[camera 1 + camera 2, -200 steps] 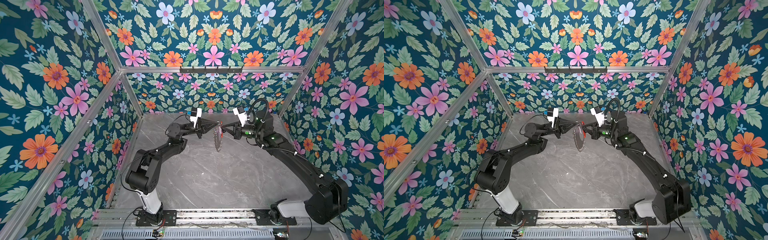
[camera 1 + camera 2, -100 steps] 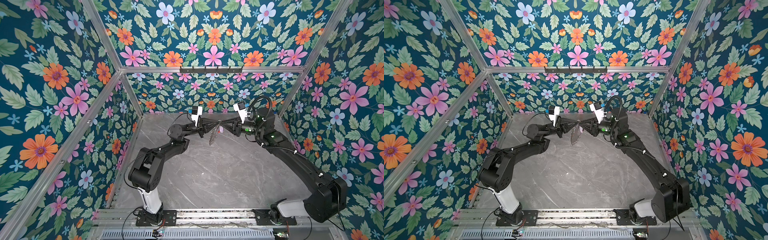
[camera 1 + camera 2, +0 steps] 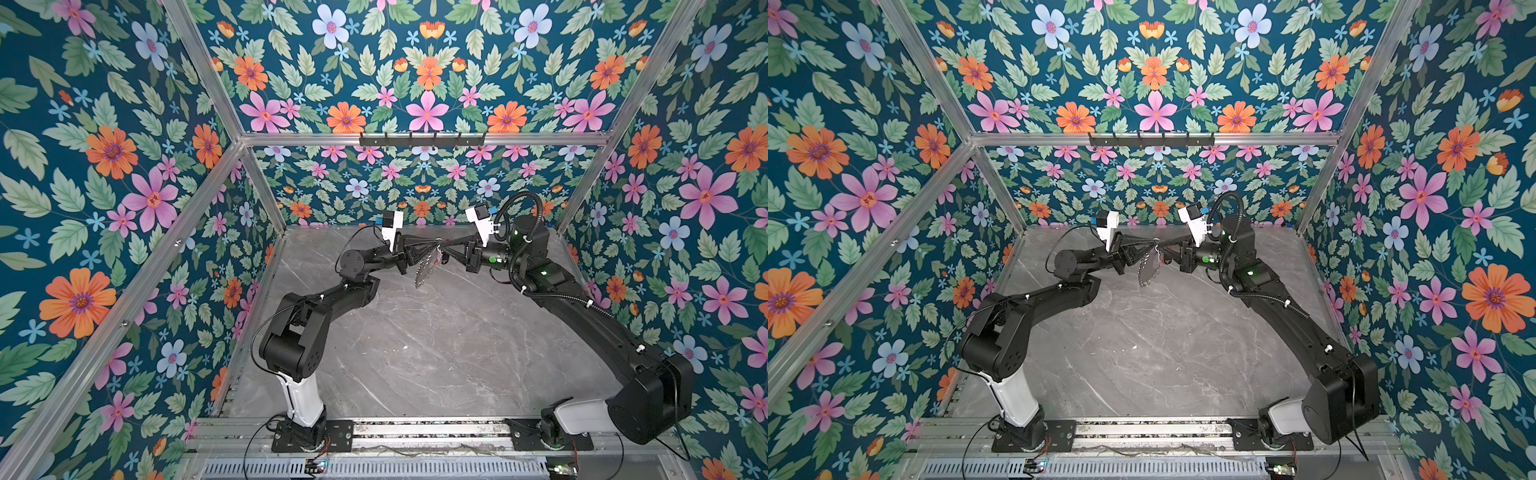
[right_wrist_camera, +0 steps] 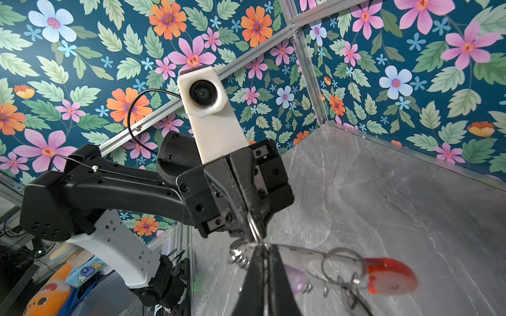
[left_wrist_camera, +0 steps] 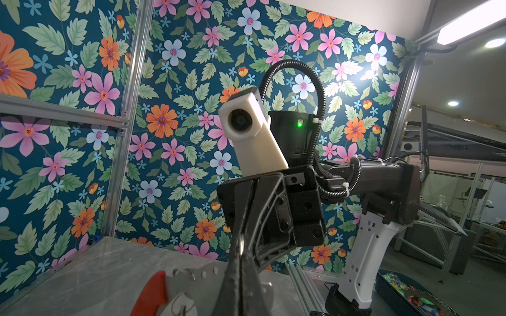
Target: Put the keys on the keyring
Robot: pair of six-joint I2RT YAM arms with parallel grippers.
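step: threading, I judge, mid-air | my left end effector pinches the keyring wire | my right end effector is pressed together beside the lavender key tag (what it grips, I cannot tell) | next: likely fine alignment onto the wire

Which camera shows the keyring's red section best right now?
Right wrist view: the red section sits close, whole and unobstructed. The left wrist view crops it at the frame edge. In both top views the keyring is tiny, and its red part shows only as a small speck.
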